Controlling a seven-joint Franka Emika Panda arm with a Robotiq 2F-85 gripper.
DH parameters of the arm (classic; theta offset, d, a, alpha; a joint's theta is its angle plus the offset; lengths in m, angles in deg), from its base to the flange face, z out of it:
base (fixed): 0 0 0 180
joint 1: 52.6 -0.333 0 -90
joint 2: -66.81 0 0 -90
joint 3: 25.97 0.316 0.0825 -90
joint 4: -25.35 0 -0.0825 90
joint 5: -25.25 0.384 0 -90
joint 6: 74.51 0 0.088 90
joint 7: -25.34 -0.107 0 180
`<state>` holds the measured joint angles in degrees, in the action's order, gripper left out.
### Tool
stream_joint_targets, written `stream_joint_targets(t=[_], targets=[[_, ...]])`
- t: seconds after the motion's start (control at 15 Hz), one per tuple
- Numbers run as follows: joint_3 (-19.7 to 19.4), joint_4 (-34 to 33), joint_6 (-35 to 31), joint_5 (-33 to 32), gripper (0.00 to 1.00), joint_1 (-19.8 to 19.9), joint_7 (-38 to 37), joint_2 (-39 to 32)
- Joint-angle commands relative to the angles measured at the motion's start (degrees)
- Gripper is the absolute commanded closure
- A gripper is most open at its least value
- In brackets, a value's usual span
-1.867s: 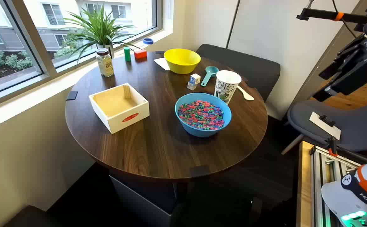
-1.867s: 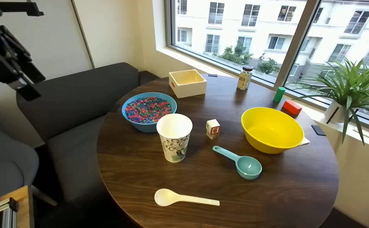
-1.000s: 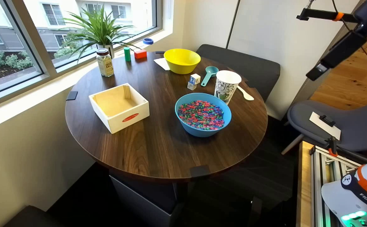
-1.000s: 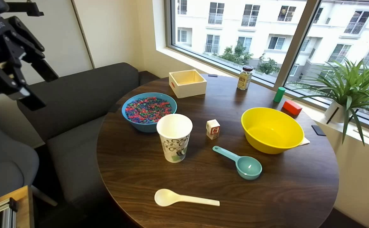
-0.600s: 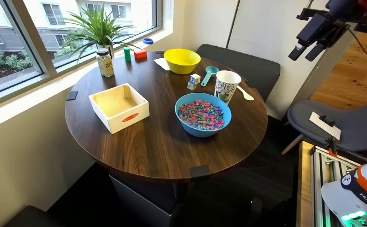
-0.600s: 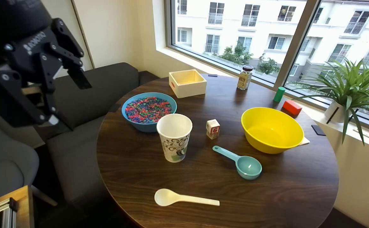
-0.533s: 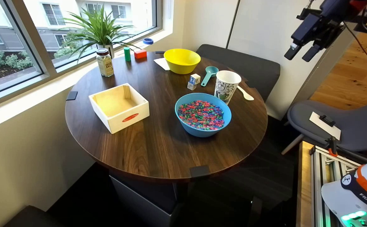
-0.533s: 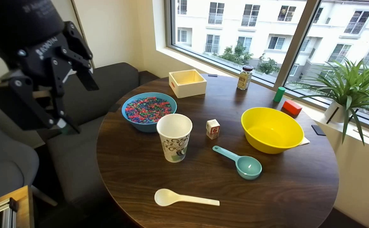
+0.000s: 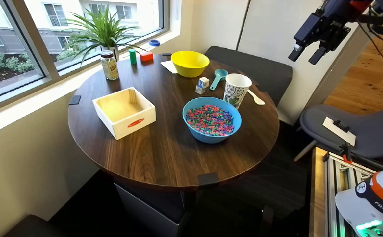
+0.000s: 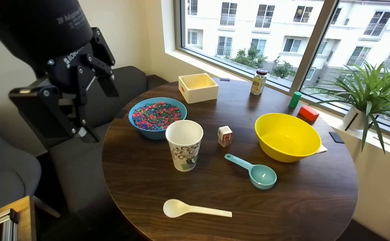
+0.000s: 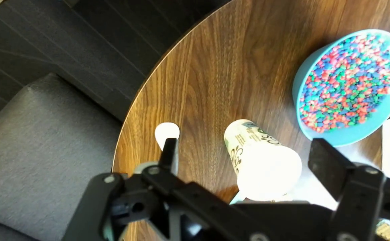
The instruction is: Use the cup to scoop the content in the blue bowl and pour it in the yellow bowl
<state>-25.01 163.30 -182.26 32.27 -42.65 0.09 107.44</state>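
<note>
The cup is a white paper cup with dark swirl print [image 9: 237,90] [image 10: 185,147]. It stands upright on the table beside the blue bowl [image 9: 211,139] [image 10: 154,135]. The blue bowl holds a heap of multicoloured content [image 9: 209,120] [image 10: 156,115]. The yellow bowl [image 9: 191,69] [image 10: 287,152] is empty; it is out of the wrist view. My gripper [image 9: 306,55] [image 10: 103,113] is open and empty, raised in the air to the side of the table. In the wrist view the cup [image 11: 265,164] appears between the open fingers [image 11: 245,147], apart from both, and the blue bowl [image 11: 352,137] is at upper right.
A teal scoop [image 10: 262,176], a white spoon [image 10: 178,208] and a small stack of letter blocks [image 10: 225,136] lie near the cup. A wooden box [image 9: 130,125], a salt jar [image 9: 110,67] and a plant [image 9: 104,31] stand farther off. The table has a round edge [image 11: 141,88].
The arm has brought the gripper in from the edge of both exterior views toward the table and turned it, fingers pointing down toward the cup. The objects on the table have not moved.
</note>
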Motion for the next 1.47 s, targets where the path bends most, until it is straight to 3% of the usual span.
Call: stream_joint_targets(t=[0.0, 0.4, 1.4], targets=[[-1.3, -1.0, -1.7, 1.3, 0.0, 1.6, -1.9, -3.0], [-5.4, -4.3, -3.2, 5.5, 0.0, 2.8, -2.3, -11.9], [-8.5, -17.0, -0.8, 10.0, 0.0, 2.5, -5.7, -30.8]])
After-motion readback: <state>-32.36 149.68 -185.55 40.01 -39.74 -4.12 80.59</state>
